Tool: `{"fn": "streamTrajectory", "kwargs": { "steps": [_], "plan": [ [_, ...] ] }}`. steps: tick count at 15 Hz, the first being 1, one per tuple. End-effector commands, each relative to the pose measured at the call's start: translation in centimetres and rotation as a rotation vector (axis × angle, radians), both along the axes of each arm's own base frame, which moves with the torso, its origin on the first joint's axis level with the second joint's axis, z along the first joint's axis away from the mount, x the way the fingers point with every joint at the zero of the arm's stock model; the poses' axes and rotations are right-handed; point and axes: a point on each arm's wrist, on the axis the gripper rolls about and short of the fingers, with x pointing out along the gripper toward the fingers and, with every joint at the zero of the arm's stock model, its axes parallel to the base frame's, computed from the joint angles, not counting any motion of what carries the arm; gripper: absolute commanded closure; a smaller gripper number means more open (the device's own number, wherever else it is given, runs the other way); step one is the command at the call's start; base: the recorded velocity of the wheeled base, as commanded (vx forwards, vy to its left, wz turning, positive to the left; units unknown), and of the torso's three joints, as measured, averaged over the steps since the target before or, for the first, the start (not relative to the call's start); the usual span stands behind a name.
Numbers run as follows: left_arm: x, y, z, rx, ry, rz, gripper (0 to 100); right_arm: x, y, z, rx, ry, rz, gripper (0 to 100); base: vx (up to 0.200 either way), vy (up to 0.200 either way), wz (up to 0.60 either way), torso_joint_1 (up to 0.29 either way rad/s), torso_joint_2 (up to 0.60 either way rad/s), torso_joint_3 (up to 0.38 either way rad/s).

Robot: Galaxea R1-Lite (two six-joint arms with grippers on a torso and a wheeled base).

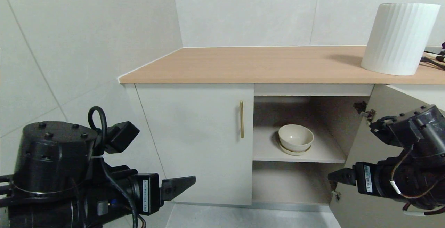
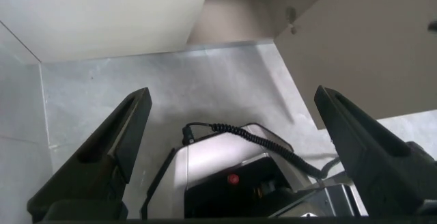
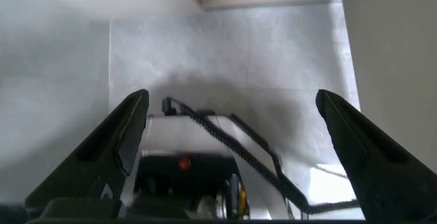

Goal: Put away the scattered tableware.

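Note:
A beige bowl (image 1: 296, 137) stands upright on a small matching plate (image 1: 294, 150) on the middle shelf (image 1: 323, 151) of the open cabinet. My left gripper (image 1: 179, 186) hangs low at the left, in front of the closed door, well short of the bowl. In the left wrist view its fingers (image 2: 102, 156) are spread wide over the floor with nothing between them. My right gripper (image 1: 336, 176) sits low at the right, beside the open door. It is open and holds nothing too, with its fingers (image 3: 109, 145) spread wide.
The right cabinet door (image 1: 375, 144) is swung open toward me; the left door (image 1: 194, 141) with a brass handle (image 1: 241, 119) is closed. On the wooden counter (image 1: 250, 64) stand a white ribbed cylinder (image 1: 398, 37) and some utensils (image 1: 434, 57) at the far right edge.

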Motion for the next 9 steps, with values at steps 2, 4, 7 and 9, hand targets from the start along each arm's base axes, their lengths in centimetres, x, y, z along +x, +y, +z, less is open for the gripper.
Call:
{"fn": "streamTrajectory", "kwargs": {
  "steps": [2,4,7,9],
  "plan": [
    [0.29,-0.21,-0.47,0.017,0.017,0.003,0,-0.75,0.06,-0.05,-0.015,-0.01,0.009,0,-0.2,0.0,0.0,0.002,0.0,-0.002],
    [0.36,-0.29,-0.6,0.021,0.022,0.002,0,-0.79,0.03,-0.16,-0.02,-0.007,0.009,0,-0.2,0.0,0.0,0.007,0.0,0.0],
    [0.35,-0.32,-0.58,0.02,0.021,0.001,0,-0.81,0.02,-0.2,-0.02,-0.006,0.009,0,-0.2,0.0,0.0,0.001,0.0,0.007],
    [0.37,-0.29,-0.58,0.02,0.021,0.002,0,-0.82,0.01,-0.31,-0.023,-0.002,0.009,0,-0.2,0.0,0.0,0.002,0.0,0.002]
  ]
}}
